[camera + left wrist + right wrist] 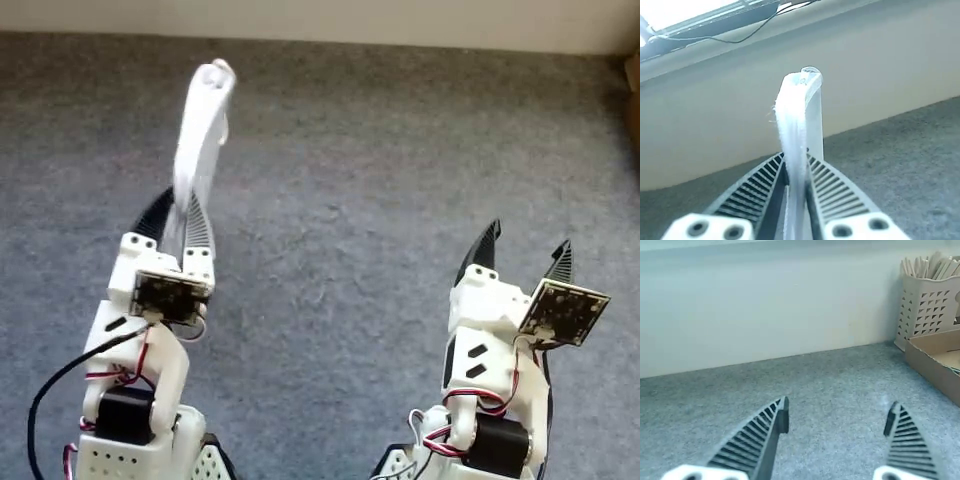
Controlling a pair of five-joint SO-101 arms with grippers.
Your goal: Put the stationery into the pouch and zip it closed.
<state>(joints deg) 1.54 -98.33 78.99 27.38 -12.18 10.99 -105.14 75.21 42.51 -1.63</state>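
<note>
From above, the left gripper (180,198) is clamped on the lower end of the white pouch (203,130). The pouch is lifted off the grey worktop (380,150). It stands edge-on and leans towards the worktop's far edge, over the left half. The right gripper (529,235) sits over the right half, nearer the front edge, well apart from the pouch. Its two black fingers are spread and nothing is between them.

In the left wrist view, the pouch rises as a thin white strip from between the ribbed fingers (832,182), which press on it from both sides. One long edge looks frayed. At the top end there is a small clear loop, perhaps the zip pull, though it is too indistinct to be sure. Behind it a pale wall (890,60) meets the worktop's far edge, and a dark cable (747,35) runs along above the wall.

In the right wrist view, the fingers stand wide apart over bare grey surface. At the far right corner of the worktop a beige perforated basket (927,305) holds wooden sticks (922,267), and a cardboard box (932,362) sits just beside it.
</note>
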